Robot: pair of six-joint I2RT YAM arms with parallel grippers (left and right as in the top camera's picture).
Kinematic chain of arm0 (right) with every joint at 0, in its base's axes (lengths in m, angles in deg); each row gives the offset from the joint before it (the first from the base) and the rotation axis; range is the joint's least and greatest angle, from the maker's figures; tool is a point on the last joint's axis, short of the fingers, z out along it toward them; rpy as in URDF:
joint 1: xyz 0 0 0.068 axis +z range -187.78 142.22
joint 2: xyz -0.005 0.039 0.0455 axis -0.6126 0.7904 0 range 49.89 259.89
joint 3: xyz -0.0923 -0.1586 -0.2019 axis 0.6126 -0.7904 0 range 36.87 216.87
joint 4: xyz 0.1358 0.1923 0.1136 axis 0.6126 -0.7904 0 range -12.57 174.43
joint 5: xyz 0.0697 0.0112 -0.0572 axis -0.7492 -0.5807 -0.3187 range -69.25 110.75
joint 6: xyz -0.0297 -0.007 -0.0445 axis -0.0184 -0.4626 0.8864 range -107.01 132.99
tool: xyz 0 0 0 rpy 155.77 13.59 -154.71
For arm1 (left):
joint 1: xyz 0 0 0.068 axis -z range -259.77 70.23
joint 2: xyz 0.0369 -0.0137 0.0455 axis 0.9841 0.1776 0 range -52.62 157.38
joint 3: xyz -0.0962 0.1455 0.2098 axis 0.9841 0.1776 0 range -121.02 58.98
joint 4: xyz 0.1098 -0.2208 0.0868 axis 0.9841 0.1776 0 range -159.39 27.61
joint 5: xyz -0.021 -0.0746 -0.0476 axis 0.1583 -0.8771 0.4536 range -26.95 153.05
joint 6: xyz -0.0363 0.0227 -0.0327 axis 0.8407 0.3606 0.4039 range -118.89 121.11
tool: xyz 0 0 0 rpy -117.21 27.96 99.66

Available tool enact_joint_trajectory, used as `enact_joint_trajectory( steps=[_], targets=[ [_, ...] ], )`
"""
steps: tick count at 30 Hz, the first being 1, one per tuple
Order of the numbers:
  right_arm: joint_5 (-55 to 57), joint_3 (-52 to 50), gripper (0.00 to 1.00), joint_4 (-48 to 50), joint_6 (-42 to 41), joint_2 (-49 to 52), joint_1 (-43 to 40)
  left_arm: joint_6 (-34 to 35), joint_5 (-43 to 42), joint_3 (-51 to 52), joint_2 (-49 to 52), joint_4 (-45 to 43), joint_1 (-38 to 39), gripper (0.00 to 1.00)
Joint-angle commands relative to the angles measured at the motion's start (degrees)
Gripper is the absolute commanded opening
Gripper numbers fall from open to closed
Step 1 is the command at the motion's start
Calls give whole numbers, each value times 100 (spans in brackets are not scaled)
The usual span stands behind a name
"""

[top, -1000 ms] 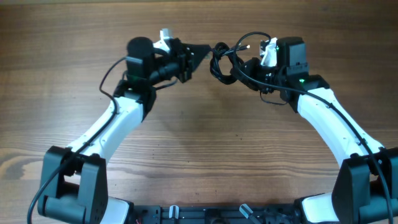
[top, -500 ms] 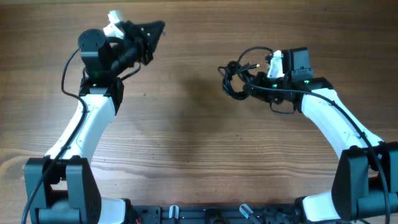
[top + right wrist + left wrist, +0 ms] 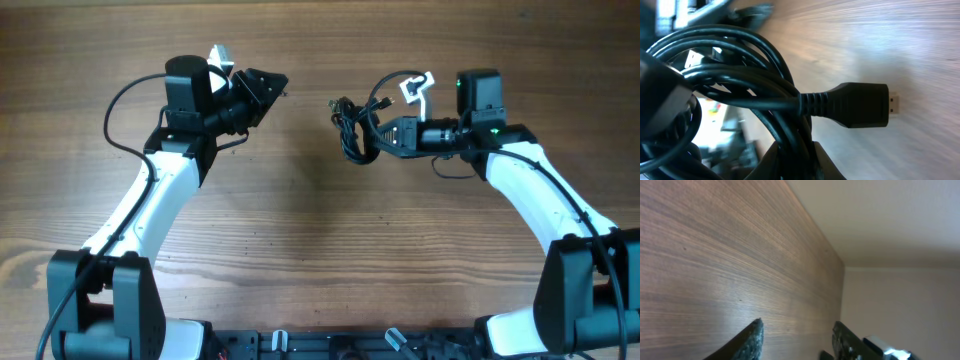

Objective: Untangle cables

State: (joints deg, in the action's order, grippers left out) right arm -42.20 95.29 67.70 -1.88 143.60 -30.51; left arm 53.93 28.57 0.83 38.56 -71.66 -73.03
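The left fingers had swung back toward the centre, parted and empty; the right fingers stayed clenched on the cables, bundled over the desk. Pulling apart seemed under way; next, the left needed one loose loop to grasp

The cables sit bunched in the right jaws, over the counter. The bunch is between both pairs of jaws, well apart from the left jaws. One plug sticks out just beside the right jaws.
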Motion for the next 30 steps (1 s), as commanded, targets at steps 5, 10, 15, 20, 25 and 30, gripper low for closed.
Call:
enact_joint_trajectory(
  steps=[5, 10, 15, 20, 25, 30],
  targets=[
    [-85, 35, 6, -219, -767, -15, -103, -315, 120, -37, -63, 0, 105, 59],
    [2660, 35, 6, -833, -612, -17, 203, -315, 210, -35, -48, 184, 103, 62],
    [4347, 214, 5, -885, -553, -125, 223, -315, 313, -35, -46, 367, 103, 63],
    [6636, 623, 4, -951, -308, -369, 503, -315, 468, -35, -42, 363, 103, 63],
    [9414, 710, 4, -879, 507, -317, 1379, -317, 1261, -35, -42, 400, 17, 66],
    [11530, 708, 5, -494, 2175, -199, 2146, -317, 2181, -35, -42, 848, -289, 71]
  ],
)
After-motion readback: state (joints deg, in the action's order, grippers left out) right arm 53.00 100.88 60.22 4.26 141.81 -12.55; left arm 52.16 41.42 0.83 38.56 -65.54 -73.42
